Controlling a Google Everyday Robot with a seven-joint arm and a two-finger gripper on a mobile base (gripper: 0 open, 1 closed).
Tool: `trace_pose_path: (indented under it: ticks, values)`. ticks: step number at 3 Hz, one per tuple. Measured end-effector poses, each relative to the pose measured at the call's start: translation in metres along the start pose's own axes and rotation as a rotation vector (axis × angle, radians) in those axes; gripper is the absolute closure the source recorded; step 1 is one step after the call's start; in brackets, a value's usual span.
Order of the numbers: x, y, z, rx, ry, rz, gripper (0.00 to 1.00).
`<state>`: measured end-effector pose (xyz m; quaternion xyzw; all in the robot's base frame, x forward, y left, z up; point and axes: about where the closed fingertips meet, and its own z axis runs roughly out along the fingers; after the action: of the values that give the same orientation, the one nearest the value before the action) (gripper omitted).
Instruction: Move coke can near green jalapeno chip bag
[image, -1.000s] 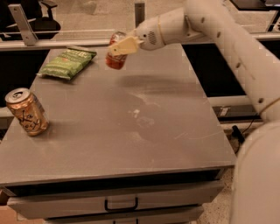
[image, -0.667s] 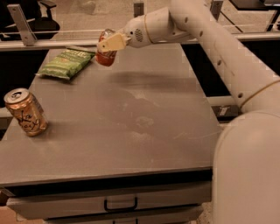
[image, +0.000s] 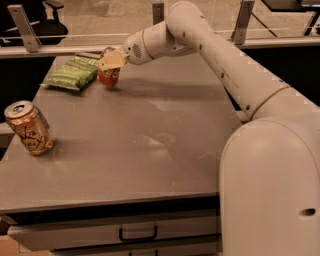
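We log the claw (image: 110, 63) opening around the small red coke can (image: 107, 78), low over the grey table (image: 150, 145), just beside the crinkled light-green jalapeno chip bag (image: 72, 74). Opening presumably finishes set-down.

The small red aluminium coke can (image: 108, 78), silver-topped, is upright at the far left part of the grey bench (image: 150, 135). Its base is at the surface, though contact cannot be told. The cream gripper (image: 111, 61) covers its upper half, jaws opening around it. Just to its left, close but apart, the flat, crinkled light-green chip bag (image: 71, 74) with darker green print lies on the bench by the far left corner.
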<state>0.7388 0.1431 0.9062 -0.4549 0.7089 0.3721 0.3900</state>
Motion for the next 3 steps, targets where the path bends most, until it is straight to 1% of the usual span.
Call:
trace_pose_path:
  ticks: [1,2,3]
  values:
    - [0.012,-0.001,0.021,-0.001,0.035,0.03,0.59]
    - [0.016,-0.001,0.036,-0.009,0.054,0.044,0.35]
    - [0.015,0.003,0.046,-0.024,0.054,0.048,0.12]
